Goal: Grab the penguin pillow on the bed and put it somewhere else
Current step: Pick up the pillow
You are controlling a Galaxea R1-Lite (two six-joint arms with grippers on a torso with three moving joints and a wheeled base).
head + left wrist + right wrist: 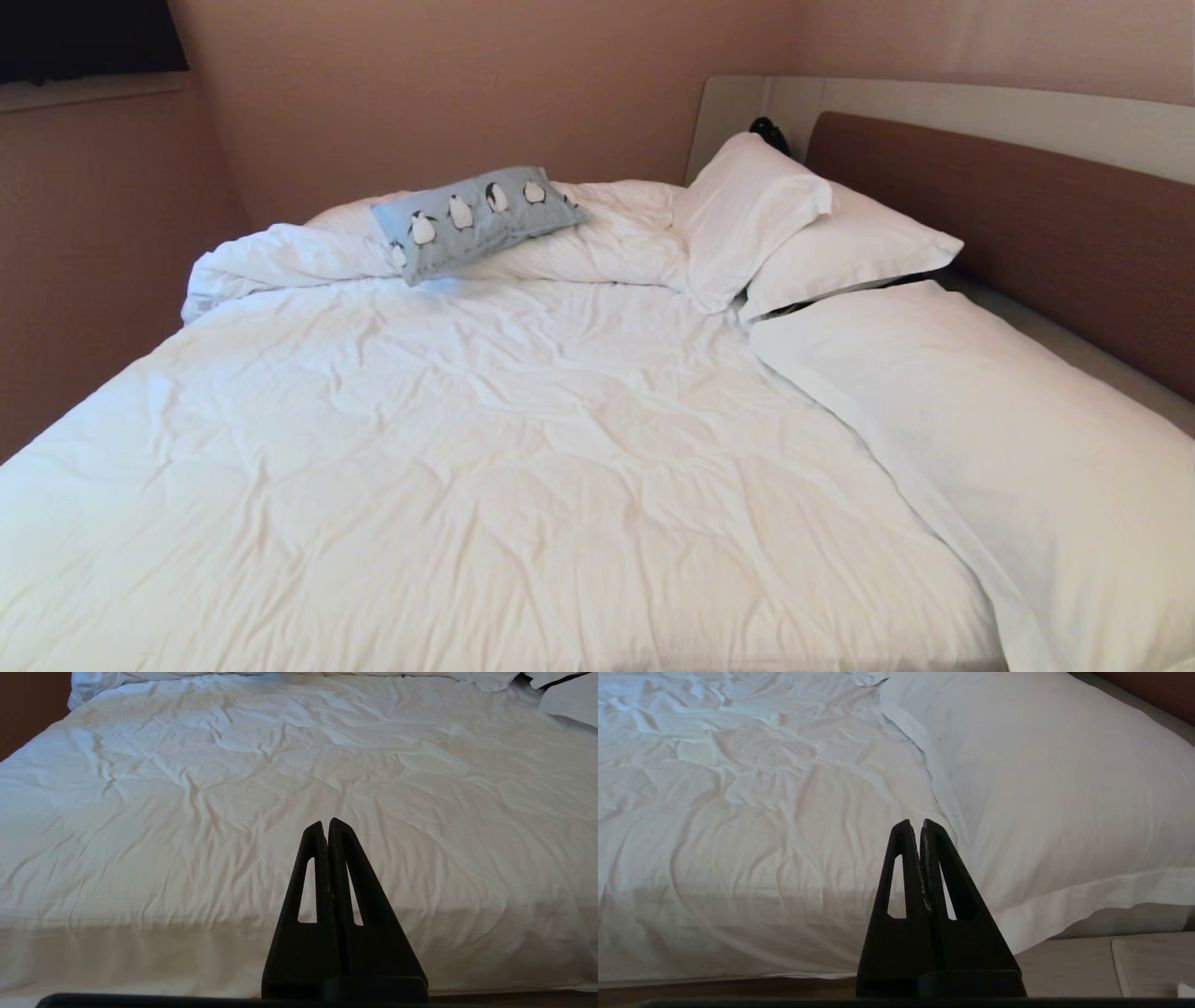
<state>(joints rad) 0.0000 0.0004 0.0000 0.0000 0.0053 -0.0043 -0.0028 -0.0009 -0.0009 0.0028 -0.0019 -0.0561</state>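
Observation:
The penguin pillow [476,217], a small grey-blue cushion with a row of black-and-white penguins, lies tilted on the bunched duvet at the far side of the bed [485,448]. Neither arm shows in the head view. My left gripper [326,825] is shut and empty, held off the bed's near edge over the rumpled white duvet [261,788]. My right gripper [915,826] is also shut and empty, at the near edge where the duvet meets a large white pillow [1045,779]. Both wrist views lack the penguin pillow.
Large white pillows [756,215] [1008,439] lie along the brown headboard [1027,224] on the right. Walls close in behind and left of the bed. A dark object [769,133] sits behind the far pillow. A beige surface [1101,966] lies beside the bed near my right gripper.

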